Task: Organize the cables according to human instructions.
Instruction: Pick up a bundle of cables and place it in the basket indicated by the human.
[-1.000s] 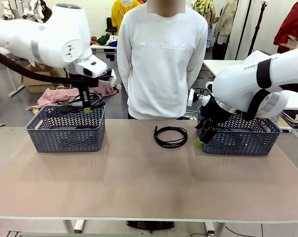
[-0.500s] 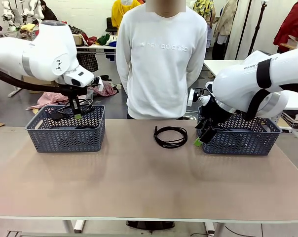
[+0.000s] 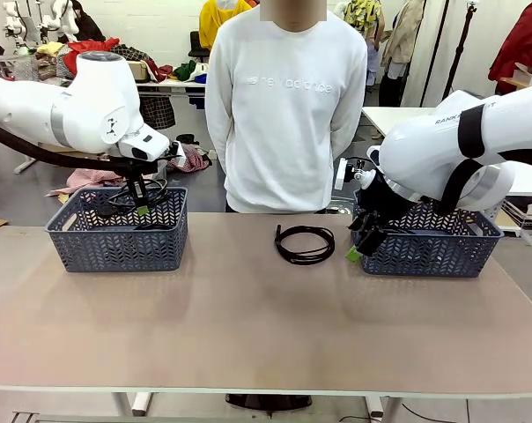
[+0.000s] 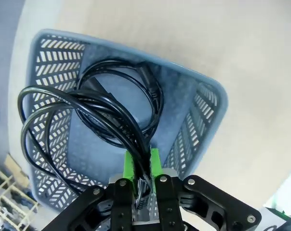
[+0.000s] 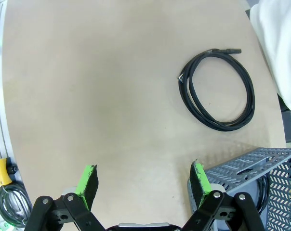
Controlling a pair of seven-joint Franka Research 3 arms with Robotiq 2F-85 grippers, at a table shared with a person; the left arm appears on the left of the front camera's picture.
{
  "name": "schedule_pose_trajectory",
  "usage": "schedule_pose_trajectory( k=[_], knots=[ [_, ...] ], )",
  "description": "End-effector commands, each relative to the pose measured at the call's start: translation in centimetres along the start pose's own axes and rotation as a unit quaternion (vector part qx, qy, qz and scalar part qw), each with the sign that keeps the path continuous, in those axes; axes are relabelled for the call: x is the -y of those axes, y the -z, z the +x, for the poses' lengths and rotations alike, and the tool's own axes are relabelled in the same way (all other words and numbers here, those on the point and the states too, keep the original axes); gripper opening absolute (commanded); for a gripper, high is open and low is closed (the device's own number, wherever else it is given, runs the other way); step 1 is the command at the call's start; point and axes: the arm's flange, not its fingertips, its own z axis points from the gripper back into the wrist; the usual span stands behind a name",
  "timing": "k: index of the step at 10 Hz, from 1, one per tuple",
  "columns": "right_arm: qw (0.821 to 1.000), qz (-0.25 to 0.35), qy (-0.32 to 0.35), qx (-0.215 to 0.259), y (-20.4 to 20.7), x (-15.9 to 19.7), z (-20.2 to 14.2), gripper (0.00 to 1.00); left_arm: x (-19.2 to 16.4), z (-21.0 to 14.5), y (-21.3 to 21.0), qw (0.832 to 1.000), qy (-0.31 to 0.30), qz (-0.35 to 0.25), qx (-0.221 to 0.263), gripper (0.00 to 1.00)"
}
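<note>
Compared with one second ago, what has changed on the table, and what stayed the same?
The left gripper, shut on a coiled black cable, moved toward the robot's left and lowered the coil nearer the left basket. The right gripper, the cable coil on the table and the person stayed as they were.

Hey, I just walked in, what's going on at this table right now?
The left end effector is shut on a coiled black cable, holding it over the left basket, where another cable already lies. The right end effector hangs open beside the right basket. A third coiled cable lies on the table between the baskets, in front of the person.
</note>
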Motion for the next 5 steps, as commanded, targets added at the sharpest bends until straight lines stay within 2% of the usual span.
schedule_pose_trajectory(
  k=[1, 3, 4, 5],
  knots=[
    [1.000, 0.000, -0.004, 0.001, -0.13, -0.07, 0.03, 1.00, -0.80, 0.03, 0.09, 1.000, -0.006, -0.003, 0.009, 0.00],
    [1.000, 0.000, -0.004, 0.001, -0.13, -0.07, 0.03, 1.00, -1.21, 0.08, 0.66, 1.000, -0.008, -0.001, 0.013, 0.00],
    [1.000, 0.000, -0.004, 0.001, -0.13, -0.07, 0.03, 1.00, -1.32, 0.16, 0.91, 1.000, -0.009, -0.007, 0.014, 0.35],
    [1.000, 0.000, -0.004, 0.001, -0.13, -0.07, 0.03, 1.00, -1.31, 0.20, 1.02, 1.000, -0.012, -0.010, 0.014, 0.35]
  ],
)
